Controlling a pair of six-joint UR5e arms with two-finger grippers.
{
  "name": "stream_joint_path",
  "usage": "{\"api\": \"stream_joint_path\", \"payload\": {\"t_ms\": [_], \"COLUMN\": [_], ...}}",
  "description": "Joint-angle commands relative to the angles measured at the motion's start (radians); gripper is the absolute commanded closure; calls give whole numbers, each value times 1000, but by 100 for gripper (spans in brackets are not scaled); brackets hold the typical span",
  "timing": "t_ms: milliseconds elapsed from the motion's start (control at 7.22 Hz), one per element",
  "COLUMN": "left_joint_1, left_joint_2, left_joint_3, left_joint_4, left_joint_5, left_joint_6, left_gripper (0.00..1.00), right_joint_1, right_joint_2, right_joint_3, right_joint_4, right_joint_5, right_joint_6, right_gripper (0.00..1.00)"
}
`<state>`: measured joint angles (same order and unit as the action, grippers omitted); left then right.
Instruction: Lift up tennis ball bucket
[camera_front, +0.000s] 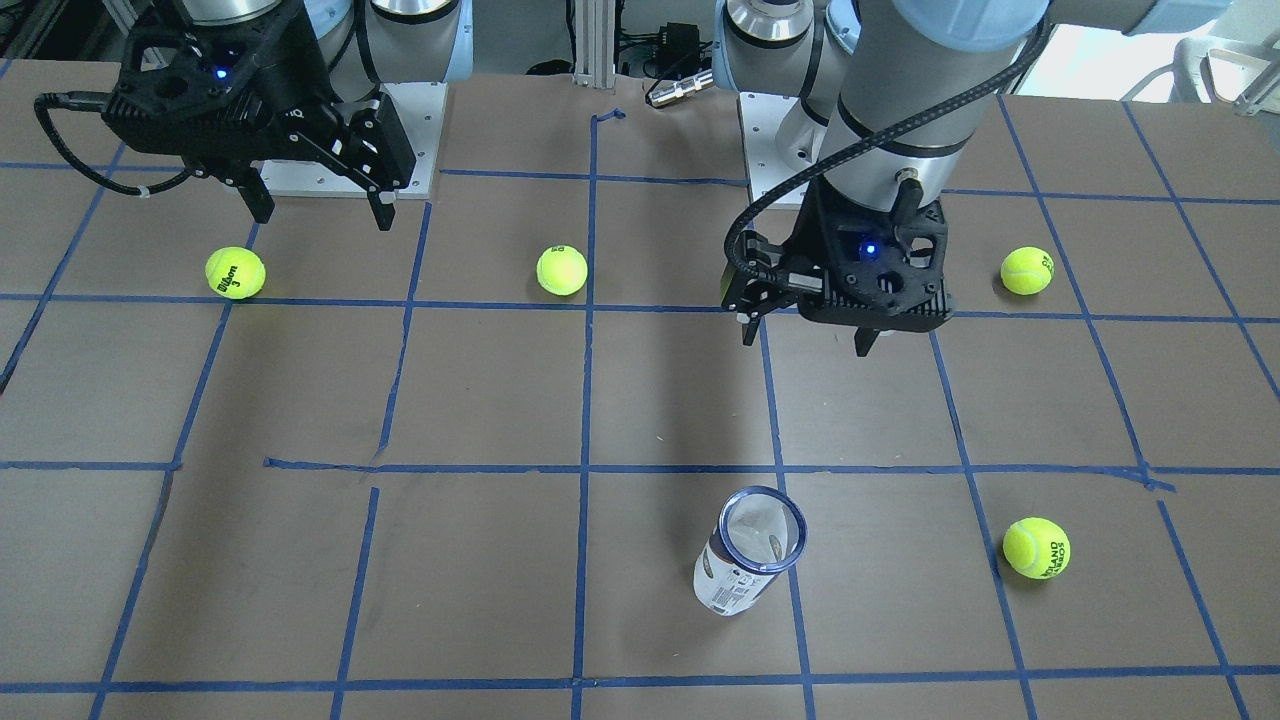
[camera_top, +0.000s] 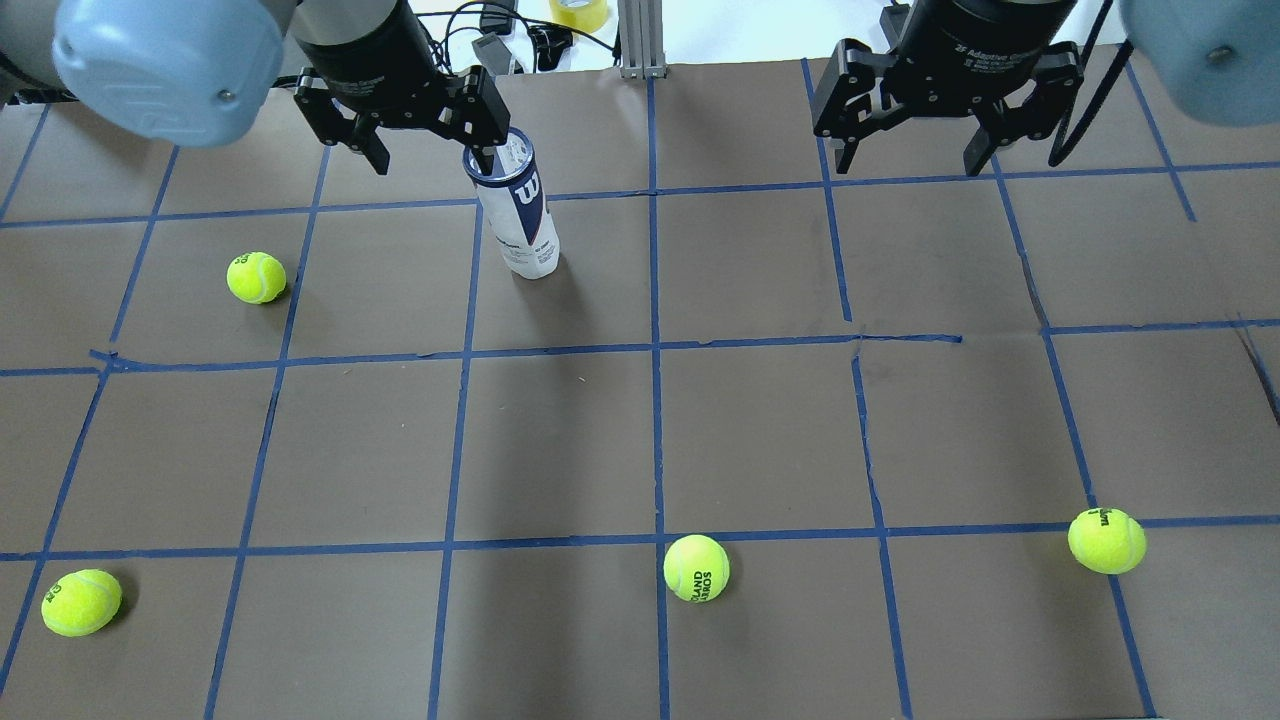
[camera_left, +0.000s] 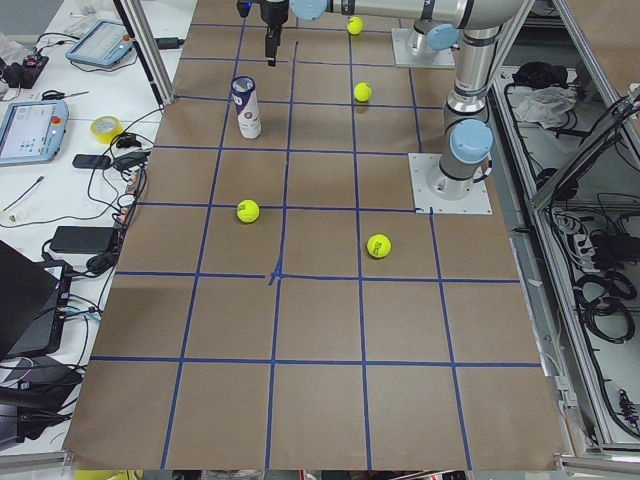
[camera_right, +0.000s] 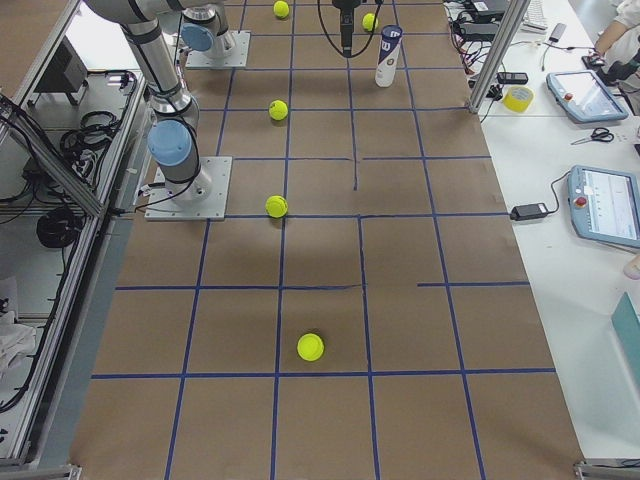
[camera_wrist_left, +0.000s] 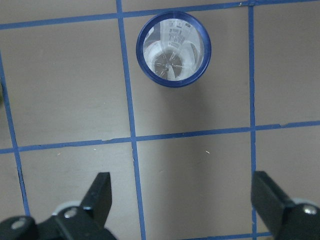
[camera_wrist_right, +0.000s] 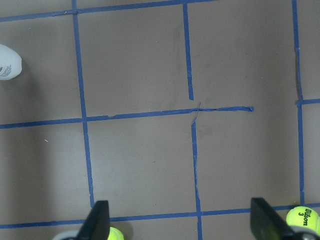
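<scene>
The tennis ball bucket (camera_front: 750, 555) is a clear tube with a blue rim and a white and dark-blue label. It stands upright and empty on the brown table, also in the overhead view (camera_top: 520, 210) and the left wrist view (camera_wrist_left: 174, 49). My left gripper (camera_front: 805, 340) is open and empty. It hangs above the table on the robot's side of the tube, apart from it (camera_top: 432, 150) (camera_wrist_left: 182, 195). My right gripper (camera_front: 322, 212) is open and empty, far off at the other side (camera_top: 905, 155) (camera_wrist_right: 180, 215).
Several yellow-green tennis balls lie loose: one (camera_top: 256, 277) near the tube, one (camera_top: 81, 602) at the near left, one (camera_top: 696, 568) in the near middle, one (camera_top: 1106, 540) at the near right. Blue tape lines grid the table. Tablets and cables lie beyond its far edge (camera_left: 30, 120).
</scene>
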<state>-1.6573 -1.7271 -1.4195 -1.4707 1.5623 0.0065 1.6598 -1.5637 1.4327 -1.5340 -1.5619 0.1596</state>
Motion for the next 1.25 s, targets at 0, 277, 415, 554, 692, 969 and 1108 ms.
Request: {"api": "stream_joint_path", "payload": {"t_ms": [0,277,415,554,692,969,1108], "left_joint_1": [139,163,162,162,160,159,162], "left_joint_2": [64,115,142,156,164,167,169], "left_joint_3": [-38,-36,-38,-53,-71,-78,-81], "left_joint_4": [-22,-149,-186,-189,-185,-183,-183], "left_joint_5": [-1,-5,4,4,-1,-1,-7], "left_joint_6": [156,158,156,144,142,144,144], "left_gripper": [0,0,0,0,0,0,0], "right_joint_1": [0,0,0,0,0,0,0], "right_joint_2": [1,2,2,2,2,2,2], "right_joint_3": [0,0,0,0,0,0,0], "right_joint_4": [0,0,0,0,0,0,0], "right_joint_5": [0,2,2,0,0,2,2], "right_joint_6": [0,0,0,0,0,0,0], "right_gripper": [0,0,0,0,0,0,0]}}
